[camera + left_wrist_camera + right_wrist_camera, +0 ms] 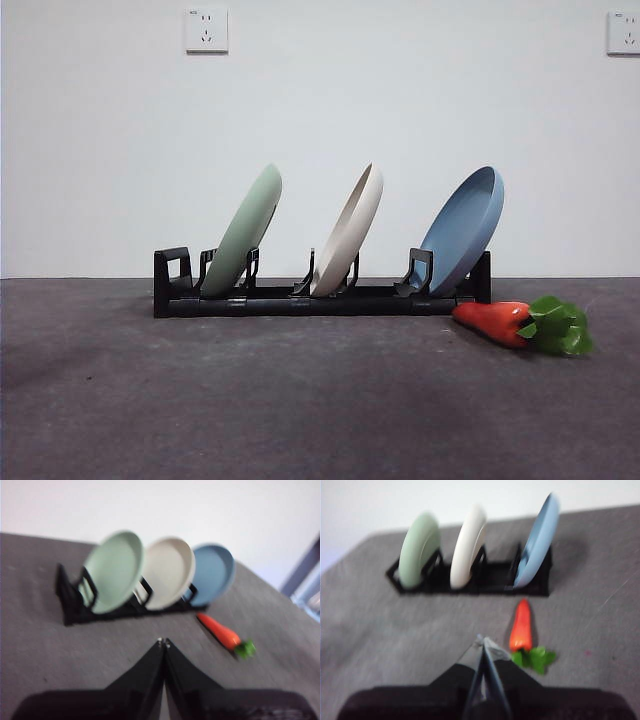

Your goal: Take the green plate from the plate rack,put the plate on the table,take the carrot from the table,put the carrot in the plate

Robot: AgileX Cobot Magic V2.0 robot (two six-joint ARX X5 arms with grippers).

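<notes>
The green plate (246, 231) leans in the left slot of the black plate rack (300, 300) on the table (300, 400); it also shows in the left wrist view (114, 570) and the right wrist view (419, 549). The carrot (500, 322) lies on the table to the right of the rack, leaves pointing right. My left gripper (163, 642) is shut and empty, well short of the rack (75, 605). My right gripper (482, 642) is shut and empty, well short of the carrot (521, 627). Neither gripper shows in the front view.
A cream-white plate (350, 240) stands in the rack's middle slot and a dusty-blue plate (465, 228) in its right slot. A white wall with two sockets (206, 30) stands behind the table.
</notes>
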